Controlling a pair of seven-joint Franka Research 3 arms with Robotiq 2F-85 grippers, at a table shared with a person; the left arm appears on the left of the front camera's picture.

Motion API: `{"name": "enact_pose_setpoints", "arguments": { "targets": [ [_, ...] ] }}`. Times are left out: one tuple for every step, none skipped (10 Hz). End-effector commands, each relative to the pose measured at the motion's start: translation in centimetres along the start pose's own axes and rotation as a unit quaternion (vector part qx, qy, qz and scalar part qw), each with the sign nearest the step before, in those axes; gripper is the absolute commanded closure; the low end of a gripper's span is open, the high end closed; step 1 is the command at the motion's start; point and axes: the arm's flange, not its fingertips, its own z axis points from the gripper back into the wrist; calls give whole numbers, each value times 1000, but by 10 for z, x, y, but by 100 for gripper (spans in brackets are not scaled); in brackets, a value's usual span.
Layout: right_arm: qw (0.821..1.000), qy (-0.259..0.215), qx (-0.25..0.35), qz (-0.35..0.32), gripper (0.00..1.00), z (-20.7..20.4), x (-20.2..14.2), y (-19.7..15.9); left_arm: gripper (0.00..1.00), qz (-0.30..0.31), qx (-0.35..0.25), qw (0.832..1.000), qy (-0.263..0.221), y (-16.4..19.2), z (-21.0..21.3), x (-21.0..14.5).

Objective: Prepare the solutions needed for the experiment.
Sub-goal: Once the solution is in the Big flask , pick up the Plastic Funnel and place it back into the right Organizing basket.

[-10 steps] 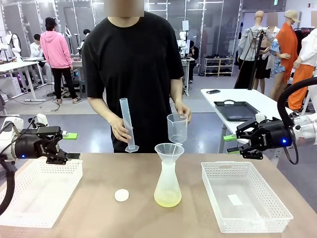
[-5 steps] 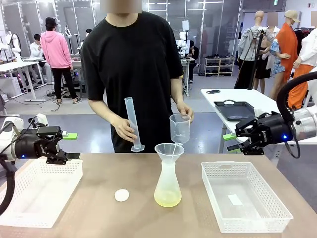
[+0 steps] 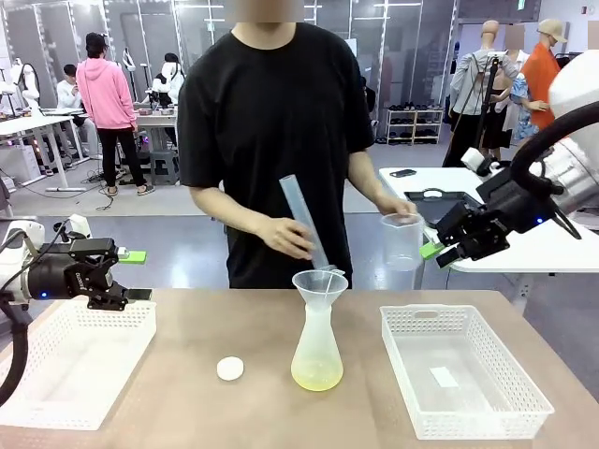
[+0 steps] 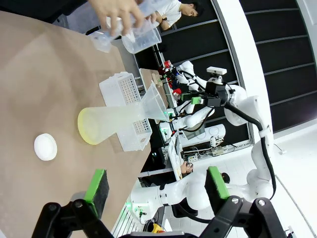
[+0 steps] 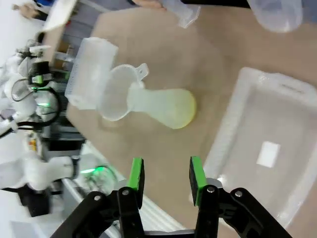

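**Front view.** Yellow liquid [image 3: 316, 378]: a shallow layer in the bottom of the flask [image 3: 316, 341], at the centre of the table [image 3: 187, 323]. A funnel [image 3: 319, 283] sits in the flask's neck.
- The person tilts a measuring tube [image 3: 303, 217] at the funnel's 12 o'clock. Its foot is at the funnel rim; touching or not, cannot tell.
- A measuring cup [image 3: 402, 241] is in the person's other hand [image 3: 393, 207], at the flask's 2 o'clock.
- The right gripper [image 3: 435, 256] hangs just beside the cup, at its 3 o'clock.
- The left gripper [image 3: 136, 275] is over the left basket [image 3: 65, 365], at the flask's 9 o'clock.
- A white cap [image 3: 230, 369] lies nearer at 9 o'clock, and the right basket [image 3: 426, 314] is at 3 o'clock.

Risk 1: the tube's foot nudges the funnel, which looks merely rested in the neck. The narrow flask tips and the liquid runs over the table.
Risk 2: gripper and hand crowd around the cup, so a move by either could knock it.

**Left wrist view.** Pads wide apart with nothing between them: released. The flask is at 11 o'clock, well apart, so little hazard from this side.

**Right wrist view.** Pads partly apart with an empty gap: grasping nothing. The flask and funnel are at 12 o'clock and the right basket at 2 o'clock. A careless reach forward would meet the flask first.

**Writing.** None legible. The white slip [image 5: 269, 152] in the right basket looks blank. Any scale marks on the tube and cup are too faint to read.
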Motion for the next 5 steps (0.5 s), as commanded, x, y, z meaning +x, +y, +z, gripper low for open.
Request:
{"name": "enact_pose_setpoints", "arguments": {
  "targets": [
    [995, -36, -87, 31, 52, -16, -7, 16, 0, -1, -15, 1000, -12, -2, -2, 2],
    [992, -39, -117, 40, 52, -20, -9, 24, 0, -1, -15, 1000, -12, -2, -2, 2],
    [988, -43, -138, 46, 52, -23, -10, 29, 0, -1, -15, 1000, -12, -2, -2, 2],
    [985, -45, -159, 51, 52, -24, -11, 33, 0, -1, -15, 1000, -12, -2, -2, 2],
    [984, -42, -165, 59, 52, -23, -12, 36, 0, -1, -15, 1000, -12, -2, -2, 2]
  ]
}}
